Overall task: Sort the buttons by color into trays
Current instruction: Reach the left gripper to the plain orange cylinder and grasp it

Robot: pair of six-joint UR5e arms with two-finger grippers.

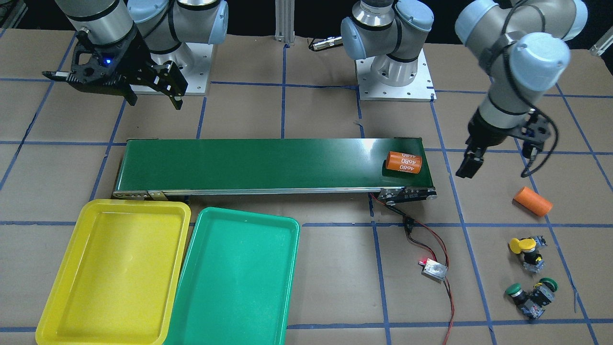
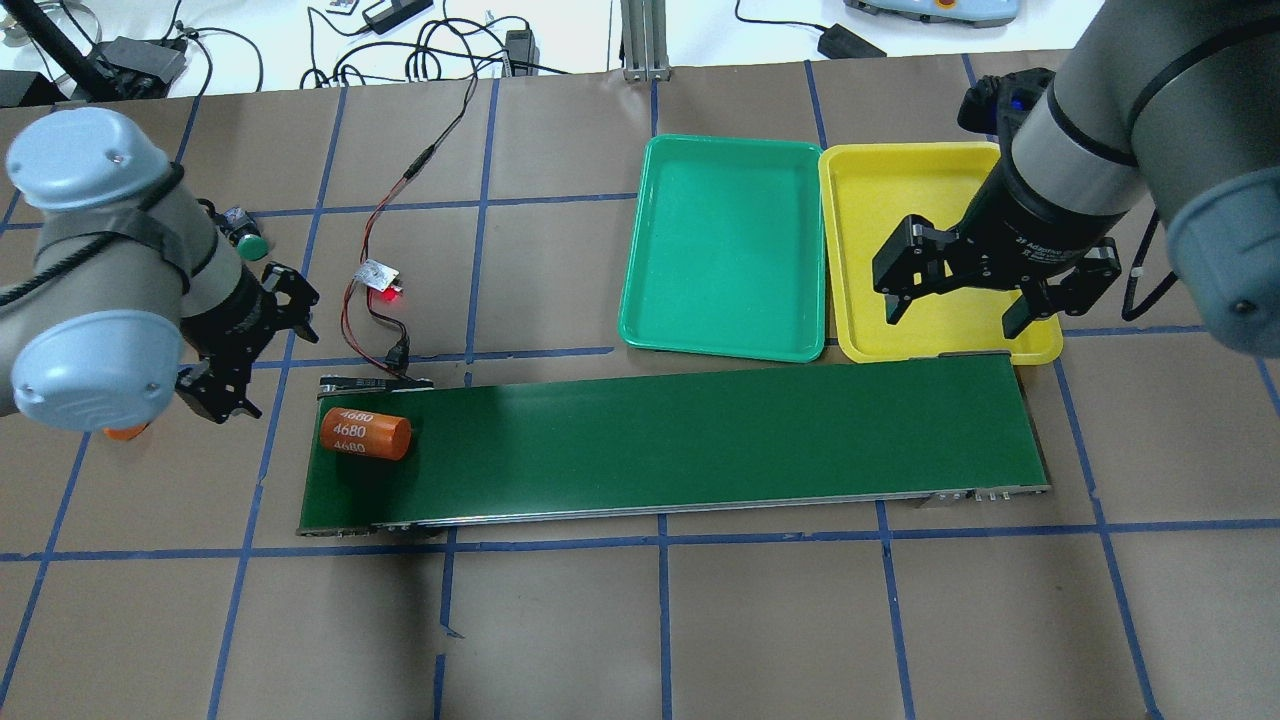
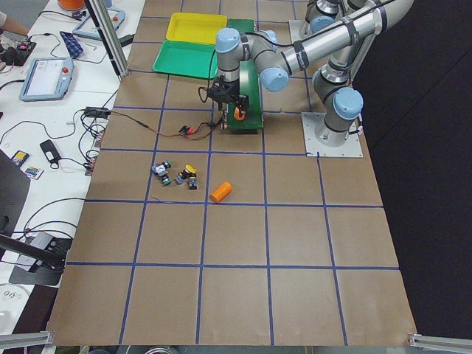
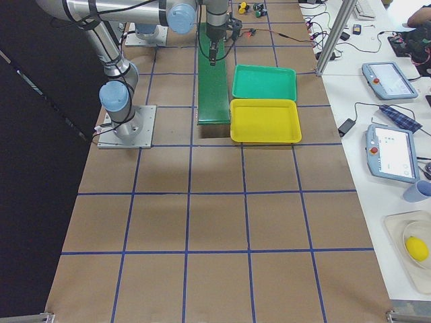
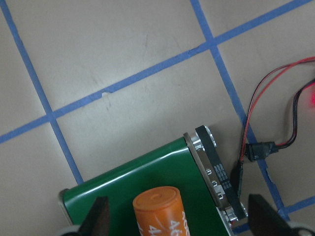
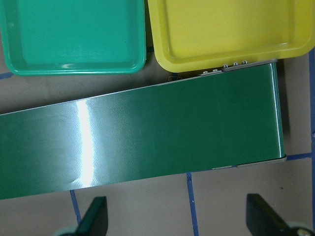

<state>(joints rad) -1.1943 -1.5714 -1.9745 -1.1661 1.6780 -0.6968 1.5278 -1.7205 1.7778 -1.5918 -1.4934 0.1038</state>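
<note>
Several buttons lie in a cluster on the table: yellow caps (image 1: 522, 246) and green caps (image 1: 513, 289), also in the exterior left view (image 3: 177, 175). One green button (image 2: 248, 243) peeks out behind my left arm. The yellow tray (image 1: 115, 273) and the teal tray (image 1: 234, 278) sit side by side, both empty. My left gripper (image 1: 467, 170) is open and empty, hovering off the belt's end, well away from the buttons. My right gripper (image 2: 957, 318) is open and empty above the yellow tray's (image 2: 940, 200) near edge and the belt's other end.
A long dark-green conveyor belt (image 2: 700, 440) runs across the middle. An orange cylinder (image 2: 365, 432) marked 4680 lies on the belt's end by my left gripper. A second orange cylinder (image 1: 532, 201) lies on the table. Red and black wires with a small board (image 1: 435, 268) trail from the belt.
</note>
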